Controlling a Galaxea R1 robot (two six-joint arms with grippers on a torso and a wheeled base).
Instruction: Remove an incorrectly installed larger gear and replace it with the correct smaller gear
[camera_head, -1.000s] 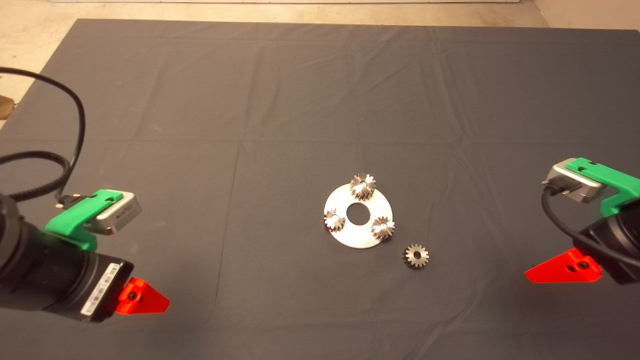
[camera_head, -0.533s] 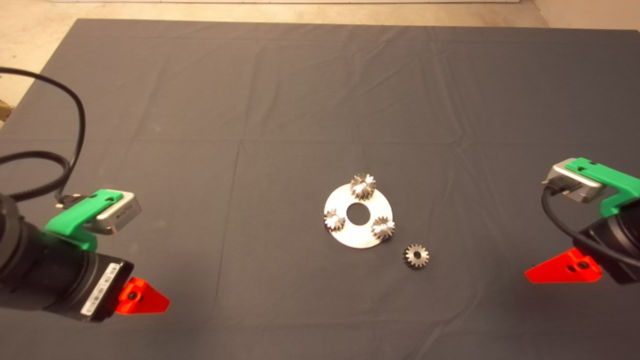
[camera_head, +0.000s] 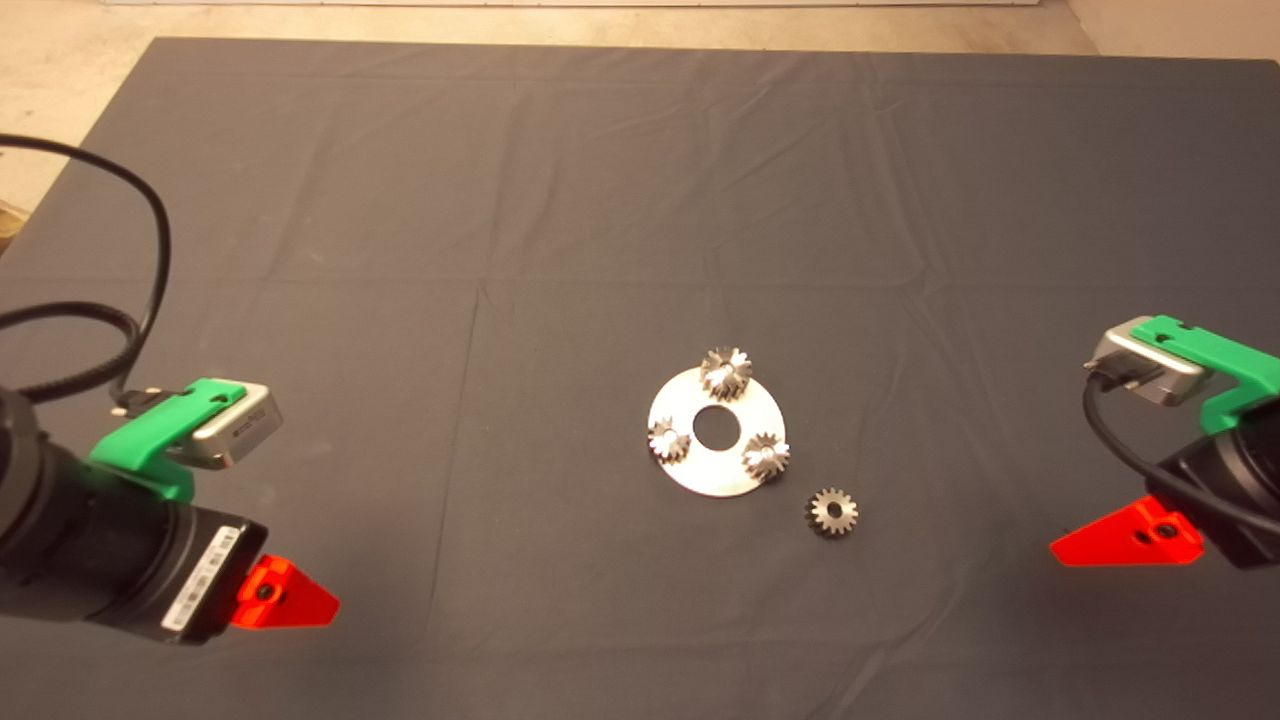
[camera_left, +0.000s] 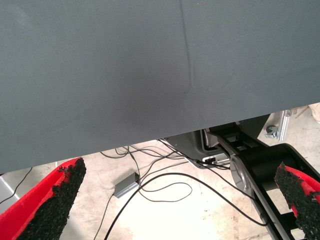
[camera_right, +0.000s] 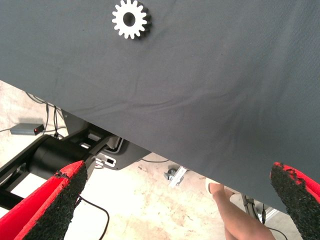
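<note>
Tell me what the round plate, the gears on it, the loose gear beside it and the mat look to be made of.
The round plate: probably bare steel, pale with a flat sheen. The larger gear and two small gears: bright metal, glinting on the teeth. The smaller gear: duller, dark-grey metal, perhaps unpolished. The mat: likely woven fabric, matte, with creases and fold lines.

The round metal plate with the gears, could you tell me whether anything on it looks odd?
On the round silvery metal plate, the bright cone-shaped toothed gear at the far edge looks bigger than the two other silvery gears.
</note>
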